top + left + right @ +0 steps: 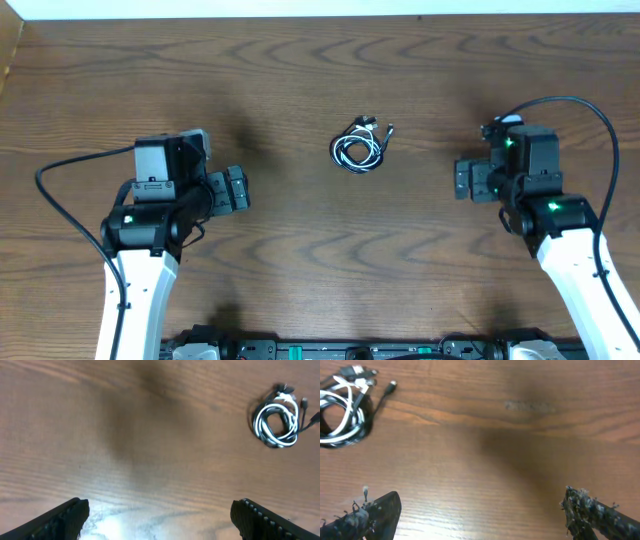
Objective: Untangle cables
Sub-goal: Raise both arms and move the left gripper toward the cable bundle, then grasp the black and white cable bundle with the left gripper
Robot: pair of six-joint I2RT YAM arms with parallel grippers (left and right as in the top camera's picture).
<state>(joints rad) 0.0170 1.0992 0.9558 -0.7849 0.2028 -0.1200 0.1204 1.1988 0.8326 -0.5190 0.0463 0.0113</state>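
The cables (359,146) lie in the middle of the wooden table (300,260) as one small coil, a white cord and a black cord looped together with small plug ends sticking out. In the left wrist view the cables (276,419) sit at the upper right. The right wrist view has the cables (344,415) at its upper left. My left gripper (238,189) is well to the left of the coil, open, with bare wood between its fingers. On the other side my right gripper (464,180) is open too, holding nothing.
Thick black wires arc from both arms, one (65,205) at the left and one (600,125) at the right. The table's far edge (320,18) meets a white wall. A black rail (360,350) runs along the near edge.
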